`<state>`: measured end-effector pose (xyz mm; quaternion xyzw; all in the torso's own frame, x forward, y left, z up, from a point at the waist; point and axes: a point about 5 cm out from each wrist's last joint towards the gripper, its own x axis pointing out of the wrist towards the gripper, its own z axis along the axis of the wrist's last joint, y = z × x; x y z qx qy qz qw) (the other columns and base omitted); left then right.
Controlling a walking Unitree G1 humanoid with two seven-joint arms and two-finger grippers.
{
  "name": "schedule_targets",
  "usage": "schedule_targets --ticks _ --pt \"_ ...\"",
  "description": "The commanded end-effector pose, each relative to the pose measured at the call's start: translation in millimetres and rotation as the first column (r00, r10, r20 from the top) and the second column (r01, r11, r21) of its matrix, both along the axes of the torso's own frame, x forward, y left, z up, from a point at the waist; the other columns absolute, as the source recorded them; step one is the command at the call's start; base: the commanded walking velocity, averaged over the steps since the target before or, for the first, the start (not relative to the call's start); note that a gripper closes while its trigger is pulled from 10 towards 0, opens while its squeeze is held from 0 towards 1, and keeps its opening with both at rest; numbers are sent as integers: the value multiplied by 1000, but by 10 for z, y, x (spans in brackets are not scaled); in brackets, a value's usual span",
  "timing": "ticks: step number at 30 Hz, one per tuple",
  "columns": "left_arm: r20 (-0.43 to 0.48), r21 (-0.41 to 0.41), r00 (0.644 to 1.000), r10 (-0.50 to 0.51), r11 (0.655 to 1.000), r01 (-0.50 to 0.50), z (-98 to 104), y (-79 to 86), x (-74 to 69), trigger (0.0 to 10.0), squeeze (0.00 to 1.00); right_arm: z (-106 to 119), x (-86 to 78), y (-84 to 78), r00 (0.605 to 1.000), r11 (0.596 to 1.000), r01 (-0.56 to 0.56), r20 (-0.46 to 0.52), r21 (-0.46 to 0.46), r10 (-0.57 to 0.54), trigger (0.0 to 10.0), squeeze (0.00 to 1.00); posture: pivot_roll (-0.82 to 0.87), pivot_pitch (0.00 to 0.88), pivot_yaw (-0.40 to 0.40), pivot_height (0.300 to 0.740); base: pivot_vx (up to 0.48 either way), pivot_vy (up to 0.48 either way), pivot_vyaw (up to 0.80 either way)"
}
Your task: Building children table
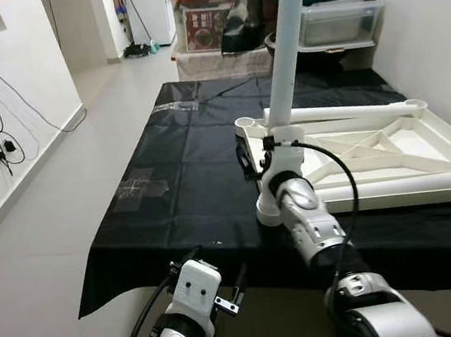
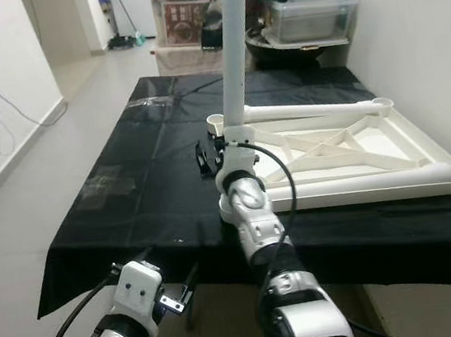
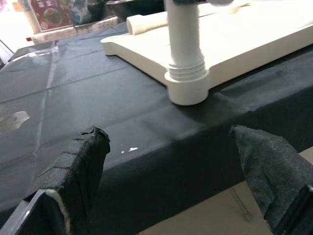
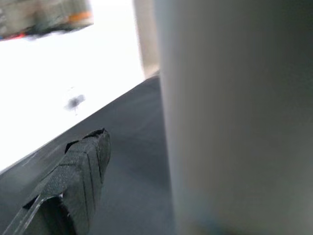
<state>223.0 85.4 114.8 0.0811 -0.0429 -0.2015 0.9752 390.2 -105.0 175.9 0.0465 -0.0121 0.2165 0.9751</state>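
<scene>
Left wrist view showed the left gripper (image 3: pixel 171 186) with its two black fingers (image 3: pixel 73 176) spread wide and holding nothing, hanging just off the near edge of the bench (image 3: pixel 98 107), which is draped in a black cloth. Beyond the fingers, near that edge, stood a white leg (image 3: pixel 185 44), upright, its ribbed base seated in the corner socket (image 3: pixel 188 90) of the white tabletop (image 3: pixel 254 34).

In the left eye view the left gripper (image 1: pixel 225 289) hung a little above and in front of the bench edge, with bare tiled floor (image 1: pixel 47 267) open on its outer side up to the wall. The right gripper (image 1: pixel 276 141) reached over the edge to the leg (image 1: pixel 286 44), low on the shaft just above the socket. The right wrist view showed one black finger (image 4: pixel 73 186) beside the pale shaft, which bulked very close; whether the fingers gripped it I cannot tell.

The leg's long axis ran vertical, pointing up. The tabletop (image 2: pixel 349 160) lay flat and upside down, its ribbed underside up, stretching away from the right gripper across the bench, open sockets at its other corners. Beyond stood storage boxes (image 1: pixel 209 13).
</scene>
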Motion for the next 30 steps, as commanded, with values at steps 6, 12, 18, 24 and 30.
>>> schedule_targets --ticks 6,12,18,24,30 --pt "-6 1 1000 -1 1000 1 -13 0 5 10000 0 -31 -50 272 932 930 -361 -71 -76 356 10000 0 73 0 -63 740 0 0 0" --pt "-3 -2 1000 14 1000 -14 0 5 -18 10000 0 -69 -100 401 854 850 -517 -132 -102 504 10000 0 93 0 -76 740 0 0 0" --pt "-6 -10 1000 22 1000 -22 12 2 -43 10000 0 -103 -105 437 836 832 -544 -148 -110 528 2627 0 90 0 -79 740 0 0 0" --pt "-8 -14 1000 25 1000 -25 17 1 -60 10000 0 -77 -87 427 852 853 -518 -118 -63 510 0 0 93 0 -82 740 0 0 0" --pt "-9 -17 1000 28 999 -28 22 3 -67 10000 0 -84 -37 369 920 923 -384 -99 -28 380 0 0 86 0 -82 740 0 0 0"
